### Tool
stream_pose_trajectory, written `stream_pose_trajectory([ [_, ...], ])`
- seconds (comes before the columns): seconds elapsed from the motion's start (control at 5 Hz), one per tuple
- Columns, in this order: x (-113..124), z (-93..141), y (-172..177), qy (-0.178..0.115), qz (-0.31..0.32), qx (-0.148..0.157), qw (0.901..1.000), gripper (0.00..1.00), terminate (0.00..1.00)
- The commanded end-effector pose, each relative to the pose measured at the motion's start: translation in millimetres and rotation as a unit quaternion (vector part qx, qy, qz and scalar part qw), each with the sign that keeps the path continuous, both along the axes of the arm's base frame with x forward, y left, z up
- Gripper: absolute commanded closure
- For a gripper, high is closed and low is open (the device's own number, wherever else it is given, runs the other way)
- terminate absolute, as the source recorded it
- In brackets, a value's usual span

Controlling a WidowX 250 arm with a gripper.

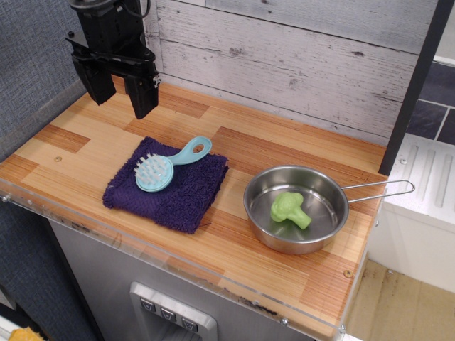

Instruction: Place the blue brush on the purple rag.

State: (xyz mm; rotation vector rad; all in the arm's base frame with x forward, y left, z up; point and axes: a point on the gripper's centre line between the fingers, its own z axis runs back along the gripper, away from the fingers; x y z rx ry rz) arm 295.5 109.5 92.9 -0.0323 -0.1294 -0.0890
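The blue brush (165, 166) lies on the purple rag (170, 193), bristles up, round head at the left, handle with its oval hole pointing up right and reaching the rag's far edge. The rag lies flat on the wooden counter at the front left. My gripper (121, 94) hangs open and empty in the air above the counter's back left, well up and left of the brush, its two black fingers (143, 96) pointing down.
A steel pan (296, 209) with a green broccoli toy (288, 209) in it stands right of the rag, its wire handle pointing right. A plank wall runs behind the wooden counter (78, 145). A grey wall lies at the left. The counter's front edge is close below the rag.
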Motion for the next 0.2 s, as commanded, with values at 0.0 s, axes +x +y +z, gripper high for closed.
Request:
stream_pose_trajectory([
  [0.0, -5.3, 18.7, 3.8, -0.024, -0.001, 0.010, 0.9997, 0.00, 1.00],
])
